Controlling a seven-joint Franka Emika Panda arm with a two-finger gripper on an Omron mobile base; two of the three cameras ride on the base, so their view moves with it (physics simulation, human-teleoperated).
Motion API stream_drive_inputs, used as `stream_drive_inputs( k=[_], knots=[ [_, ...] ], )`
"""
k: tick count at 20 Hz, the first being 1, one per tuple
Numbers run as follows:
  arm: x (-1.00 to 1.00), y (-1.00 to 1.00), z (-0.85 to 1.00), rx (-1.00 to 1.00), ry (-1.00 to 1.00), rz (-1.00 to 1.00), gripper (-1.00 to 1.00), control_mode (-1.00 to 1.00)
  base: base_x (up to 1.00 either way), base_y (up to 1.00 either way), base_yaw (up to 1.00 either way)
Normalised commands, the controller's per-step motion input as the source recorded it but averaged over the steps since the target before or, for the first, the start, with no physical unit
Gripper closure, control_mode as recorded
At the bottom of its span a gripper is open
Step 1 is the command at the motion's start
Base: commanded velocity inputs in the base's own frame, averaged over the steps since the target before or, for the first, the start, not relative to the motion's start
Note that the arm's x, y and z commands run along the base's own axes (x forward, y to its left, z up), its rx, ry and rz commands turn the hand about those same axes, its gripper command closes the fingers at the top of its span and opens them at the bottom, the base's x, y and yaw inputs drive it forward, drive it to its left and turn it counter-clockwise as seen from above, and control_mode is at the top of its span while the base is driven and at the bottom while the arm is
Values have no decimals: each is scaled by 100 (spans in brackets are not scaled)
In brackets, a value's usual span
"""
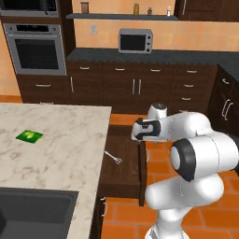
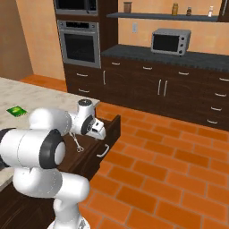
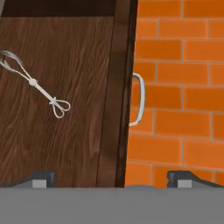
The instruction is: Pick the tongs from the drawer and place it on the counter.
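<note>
Hand view: the gripper point(image 3: 109, 179) looks down from above the drawer's front edge; its two finger tips point(image 3: 41, 178) stand wide apart, with nothing between them.
Gripper: it sits over the front panel, one tip above the drawer floor, the other above the orange brick floor point(image 3: 179, 65).
Drawer: the drawer point(image 3: 57, 131) is pulled open, its dark wood floor bare apart from the tongs; a curved silver handle point(image 3: 139, 99) sits on the outer face of the front panel.
Tongs: the tongs point(image 3: 37, 85) lie flat on the drawer floor, loops toward the front panel, well apart from the finger tips and off to one side of them.
Left base view: the tongs point(image 1: 113, 157) lie near the counter-side wall of the drawer point(image 1: 123, 177).
Counter: the counter point(image 1: 56, 149) runs beside the open drawer, carrying a green square point(image 1: 29, 136) and a black sink point(image 1: 32, 212).
Back wall: an oven point(image 1: 35, 49) and a toaster oven point(image 1: 135, 41) stand beyond.
</note>
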Motion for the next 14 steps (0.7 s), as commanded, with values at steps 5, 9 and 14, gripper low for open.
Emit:
stream_drive_inputs(
  k=[5,9,14],
  knots=[
    [44,26,-63,-1,0,0,-100,-100,0,0,0],
    [47,0,-46,-2,3,0,-100,-100,0,0,0],
    [33,-1,-55,-3,7,0,-100,-100,0,0,0]
  ],
)
